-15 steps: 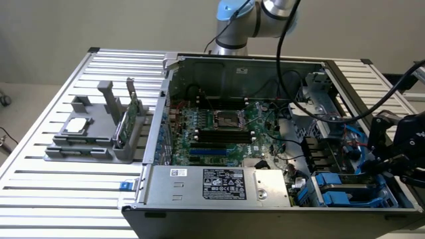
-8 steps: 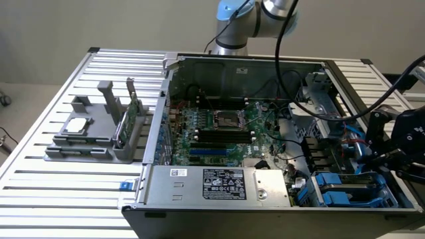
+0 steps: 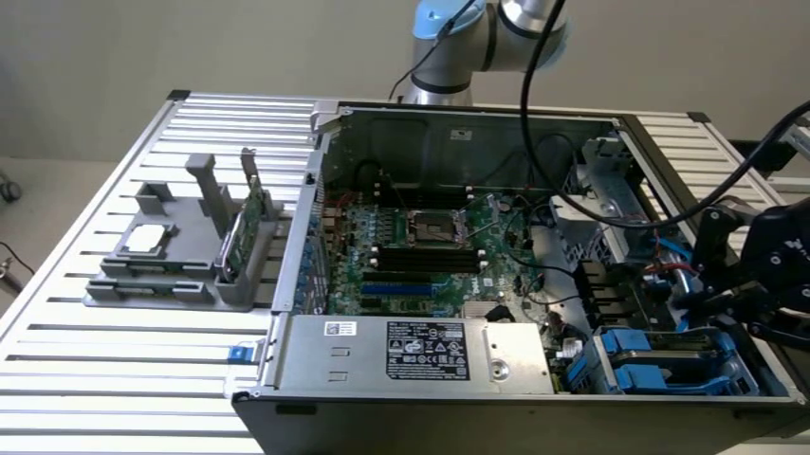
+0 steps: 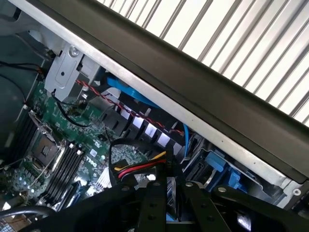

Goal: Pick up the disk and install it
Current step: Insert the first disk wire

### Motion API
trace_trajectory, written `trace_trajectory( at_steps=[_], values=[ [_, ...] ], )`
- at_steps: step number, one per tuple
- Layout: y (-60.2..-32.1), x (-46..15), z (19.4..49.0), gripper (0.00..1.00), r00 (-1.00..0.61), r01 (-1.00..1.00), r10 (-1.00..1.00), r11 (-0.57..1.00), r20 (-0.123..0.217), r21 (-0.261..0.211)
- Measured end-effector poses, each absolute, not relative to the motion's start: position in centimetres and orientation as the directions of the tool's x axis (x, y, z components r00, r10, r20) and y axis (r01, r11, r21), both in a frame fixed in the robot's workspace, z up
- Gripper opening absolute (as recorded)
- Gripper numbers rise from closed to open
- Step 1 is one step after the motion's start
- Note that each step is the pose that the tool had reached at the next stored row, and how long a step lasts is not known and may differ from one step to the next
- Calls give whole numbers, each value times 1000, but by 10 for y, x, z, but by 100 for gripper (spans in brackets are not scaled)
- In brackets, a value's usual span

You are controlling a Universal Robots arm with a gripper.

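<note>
In the wrist view a thin silver-grey slab with blue at its edge, the disk (image 4: 170, 195), stands edge-on between two black fingers (image 4: 150, 205). My gripper (image 4: 170, 186) is shut on it. Beyond it lie the blue drive bay (image 4: 215, 162) and the case's dark side wall (image 4: 203, 87). In the exterior view my gripper (image 3: 745, 301) hangs low inside the open computer case (image 3: 418, 417), over the blue drive bay (image 3: 646, 365) at the front corner on the exterior view's right. The gripper's body hides the disk there.
The motherboard (image 3: 424, 251) lies in the middle of the case, with the silver power supply (image 3: 418, 351) at the front. Black, red and yellow cables (image 4: 140, 166) run close to the fingers. A grey fixture (image 3: 177, 256) on the slatted table holds a small chip and a green card.
</note>
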State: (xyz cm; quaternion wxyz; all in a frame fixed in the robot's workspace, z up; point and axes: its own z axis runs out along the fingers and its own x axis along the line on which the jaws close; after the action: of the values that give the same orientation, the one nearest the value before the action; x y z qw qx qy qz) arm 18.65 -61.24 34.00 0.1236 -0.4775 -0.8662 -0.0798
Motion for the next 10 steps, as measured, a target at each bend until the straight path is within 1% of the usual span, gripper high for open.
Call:
trace_trajectory(
  at_steps=[4, 10],
  values=[
    [-613, 186, 340, 17, -504, 852, 813, 523, 292, 13],
    [-612, 186, 340, 17, -454, 882, 846, 472, 279, 4]
  ],
)
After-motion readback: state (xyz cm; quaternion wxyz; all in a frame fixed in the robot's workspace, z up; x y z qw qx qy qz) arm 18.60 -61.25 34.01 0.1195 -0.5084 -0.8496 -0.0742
